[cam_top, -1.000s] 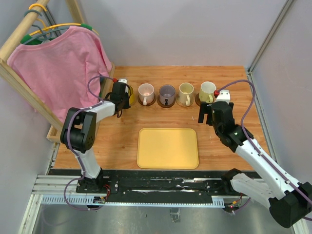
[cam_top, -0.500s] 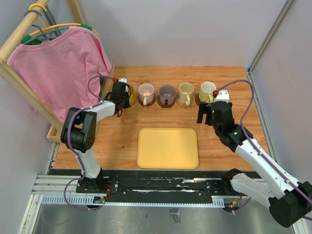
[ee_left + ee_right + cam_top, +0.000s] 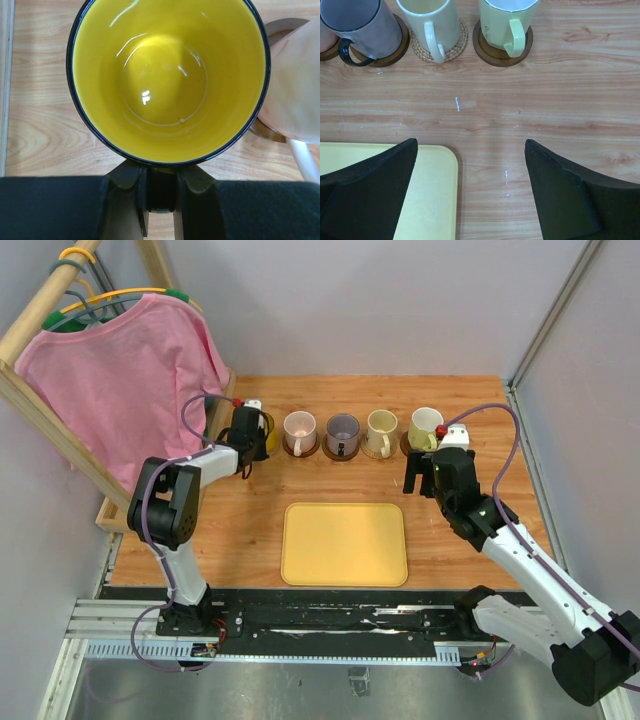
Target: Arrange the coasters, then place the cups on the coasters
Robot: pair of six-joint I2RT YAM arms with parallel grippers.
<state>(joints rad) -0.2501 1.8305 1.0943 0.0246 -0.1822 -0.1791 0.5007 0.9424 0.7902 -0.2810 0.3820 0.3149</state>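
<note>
Right arm has edged slightly left; else unchanged. Left claw [image 3: 160,197] pinched narrow on the yellow cup [image 3: 167,80] by its handle, at the row's left end, probably for seating; coaster beneath unseen. Right claw [image 3: 470,142] wide, empty, over counter [image 3: 250,530] beside yellow tray [image 3: 344,543]. Four other cups [image 3: 343,430] sit on coasters [image 3: 502,47]; pink cup [image 3: 295,90] crowds it.

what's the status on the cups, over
Left gripper shut on yellow cup handle. Right gripper open, empty, hovering. Pink cup, purple cup, cream cup, green cup on coasters. Nothing in the way.
</note>
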